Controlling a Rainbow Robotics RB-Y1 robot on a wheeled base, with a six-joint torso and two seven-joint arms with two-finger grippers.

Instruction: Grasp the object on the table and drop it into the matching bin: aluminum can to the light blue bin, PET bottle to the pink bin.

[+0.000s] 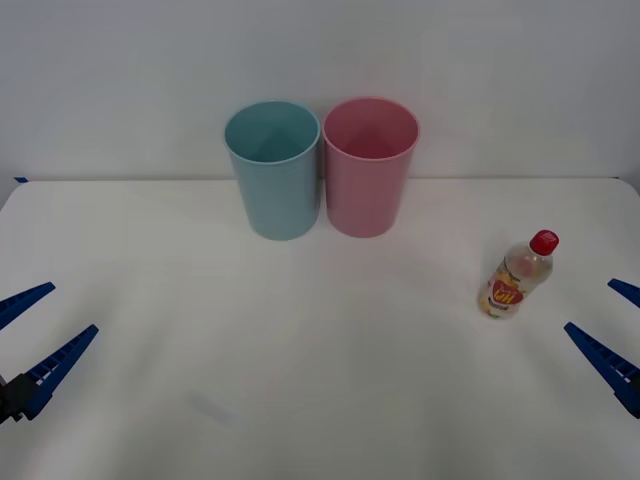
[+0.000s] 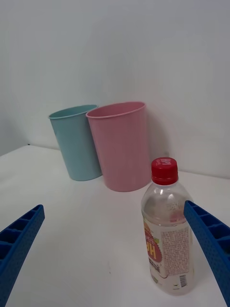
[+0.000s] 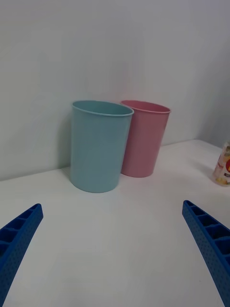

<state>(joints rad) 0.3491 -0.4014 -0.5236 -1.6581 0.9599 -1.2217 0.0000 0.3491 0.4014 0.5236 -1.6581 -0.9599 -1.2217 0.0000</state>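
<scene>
The PET bottle (image 1: 517,277), clear with a red cap and a red-and-yellow label, stands upright on the white table (image 1: 300,360) at the right (image 2: 167,240); its edge shows in the left wrist view (image 3: 224,168). The light blue bin (image 1: 273,168) and the pink bin (image 1: 368,165) stand side by side at the back centre (image 2: 76,141) (image 2: 122,144) (image 3: 98,144) (image 3: 143,136). My right gripper (image 1: 612,328) (image 2: 112,252) hangs open at the right edge, just short of the bottle. At the left edge my left gripper (image 1: 35,325) is open with nothing in it (image 3: 112,249).
A plain white wall (image 1: 500,80) rises right behind the bins. The table's far edge runs along it, and a dark mark (image 1: 20,180) sits at the far left corner.
</scene>
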